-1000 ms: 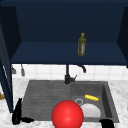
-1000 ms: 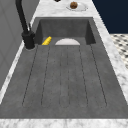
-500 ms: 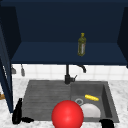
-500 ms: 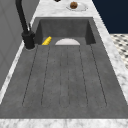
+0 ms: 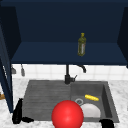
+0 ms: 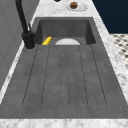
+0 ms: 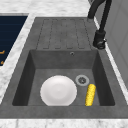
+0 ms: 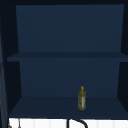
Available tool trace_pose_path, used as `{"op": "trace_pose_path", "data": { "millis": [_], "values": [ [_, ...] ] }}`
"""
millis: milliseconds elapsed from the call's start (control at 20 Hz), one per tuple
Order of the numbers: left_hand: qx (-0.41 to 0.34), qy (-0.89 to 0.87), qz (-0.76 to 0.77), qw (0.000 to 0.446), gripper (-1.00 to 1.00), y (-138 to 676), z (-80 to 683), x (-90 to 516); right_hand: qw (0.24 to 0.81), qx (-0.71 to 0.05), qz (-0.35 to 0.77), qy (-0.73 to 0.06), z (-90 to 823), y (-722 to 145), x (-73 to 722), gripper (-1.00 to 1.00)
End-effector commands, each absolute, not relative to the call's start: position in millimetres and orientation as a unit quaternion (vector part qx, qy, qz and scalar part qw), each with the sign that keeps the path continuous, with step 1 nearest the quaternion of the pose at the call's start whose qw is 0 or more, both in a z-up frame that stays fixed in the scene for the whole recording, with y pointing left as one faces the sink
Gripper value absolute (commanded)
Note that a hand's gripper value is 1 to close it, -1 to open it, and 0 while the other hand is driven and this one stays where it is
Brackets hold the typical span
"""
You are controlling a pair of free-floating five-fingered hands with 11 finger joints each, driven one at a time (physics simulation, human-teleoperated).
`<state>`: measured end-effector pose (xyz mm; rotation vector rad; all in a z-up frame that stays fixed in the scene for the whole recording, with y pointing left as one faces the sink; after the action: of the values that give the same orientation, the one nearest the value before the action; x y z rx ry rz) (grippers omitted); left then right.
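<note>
Black against the pale tabletop (image 5: 6,87), the left hand (image 5: 18,114) hung at the sink's (image 5: 32,83) front left corner, its fingers straight and relaxed, holding nothing. Next to it a red ball (image 5: 67,115) sat over the front rim, untouched. Further right, a white plate (image 7: 58,90) lay in the basin just beside a corn cob (image 7: 90,94). The right hand (image 5: 107,123) showed at the lower edge; I couldn't tell its fingers. Overhead, an olive bottle (image 8: 82,101) stood upright on the cabinet shelf (image 8: 50,106). Nothing looked grasped yet.

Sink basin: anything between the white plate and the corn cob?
Nothing separates them. In the right side view the white plate and corn cob lie apart on the basin floor; the drain sits just behind the gap.
</note>
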<state>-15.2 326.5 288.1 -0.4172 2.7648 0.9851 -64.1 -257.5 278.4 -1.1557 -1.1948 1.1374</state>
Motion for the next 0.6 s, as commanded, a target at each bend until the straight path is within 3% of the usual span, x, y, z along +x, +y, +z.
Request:
{"op": "trace_pose_path", "data": {
  "millis": [0,550],
  "values": [
    [-0.127,0.908,0.39,0.083,-1.0,326.5,286.9,-14.1,0.534,-0.485,0.477,-0.501,278.4,-257.5,-64.1,0.0],
    [-0.125,0.904,0.402,0.082,-1.0,327.3,284.6,-10.5,0.534,-0.485,0.477,-0.501,278.4,-257.5,-64.1,0.0]
  ]
}}
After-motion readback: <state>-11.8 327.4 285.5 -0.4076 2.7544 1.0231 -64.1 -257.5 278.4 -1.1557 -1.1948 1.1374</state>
